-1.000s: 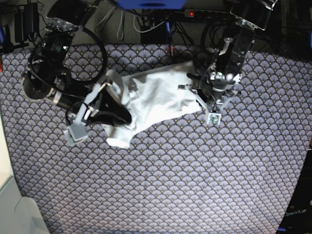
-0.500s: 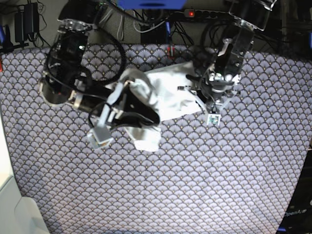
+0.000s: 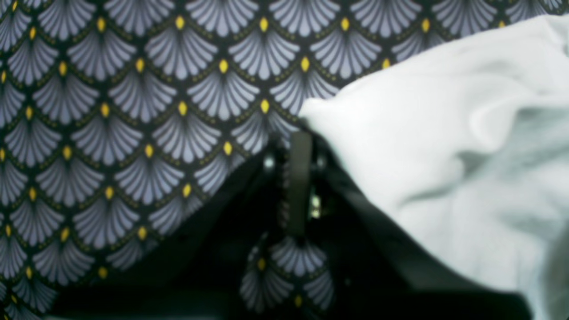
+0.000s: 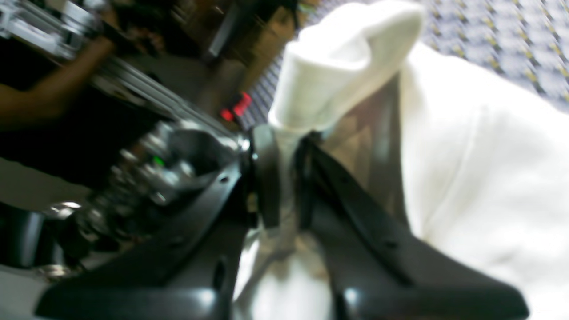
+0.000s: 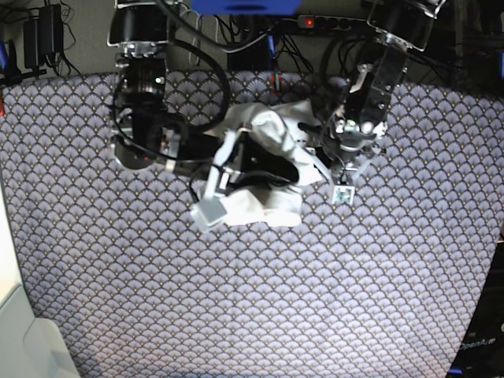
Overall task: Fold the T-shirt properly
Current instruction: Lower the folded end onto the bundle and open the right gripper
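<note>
Both claws are shut at the T-shirt [image 5: 272, 157]: right gripper [image 4: 284, 178] lifts a bunched fold, left gripper [image 3: 300, 178] hovers beside it above the tablecloth [image 5: 315, 299].

Near tablecloth [image 5: 260, 307] lies bare — far edge (cables [image 5: 236, 35]) cluttered

We see a purple scallop-patterned tablecloth [image 5: 260, 307] covering the table; at the far edge, tangled black cables [image 5: 236, 35] and a power strip [image 5: 323, 21] with a red light.

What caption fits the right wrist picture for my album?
Right gripper shut on a bunched fold of the white T-shirt.
</note>
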Available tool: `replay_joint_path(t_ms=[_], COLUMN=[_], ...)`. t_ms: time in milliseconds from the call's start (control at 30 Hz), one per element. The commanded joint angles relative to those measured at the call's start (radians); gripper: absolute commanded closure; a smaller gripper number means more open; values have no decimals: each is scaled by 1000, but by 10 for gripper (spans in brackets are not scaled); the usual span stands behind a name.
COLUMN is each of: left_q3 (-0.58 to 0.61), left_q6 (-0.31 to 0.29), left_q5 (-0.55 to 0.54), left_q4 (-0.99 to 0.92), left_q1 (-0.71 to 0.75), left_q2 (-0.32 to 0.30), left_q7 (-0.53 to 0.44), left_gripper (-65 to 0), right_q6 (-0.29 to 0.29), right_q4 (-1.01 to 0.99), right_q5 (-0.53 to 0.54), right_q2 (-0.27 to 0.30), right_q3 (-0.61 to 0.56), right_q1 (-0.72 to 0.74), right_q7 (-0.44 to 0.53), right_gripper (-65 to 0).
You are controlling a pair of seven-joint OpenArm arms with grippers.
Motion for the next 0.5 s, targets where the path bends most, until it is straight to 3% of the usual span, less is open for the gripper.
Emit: replay_joint_path(t_ms=[0, 267, 467], left_q3=[1, -4, -5], left_q6=[-11, -11, -9], left_q5=[-17, -17, -16], left_q4=[11, 54, 109], left_q1=[-7, -5, -2], left_q2=[2, -2, -5], left_q7=[2, 2, 2], left_gripper=[-35, -35, -35], right_q6=[3, 3, 3], right_q4=[4, -111, -171], right_q5=[45, 45, 45], right_q2=[6, 47, 73], right_q3=[-28, -160, -183], right_q1=[18, 41, 78], right_q7=[42, 200, 222], right_gripper=[0, 0, 0])
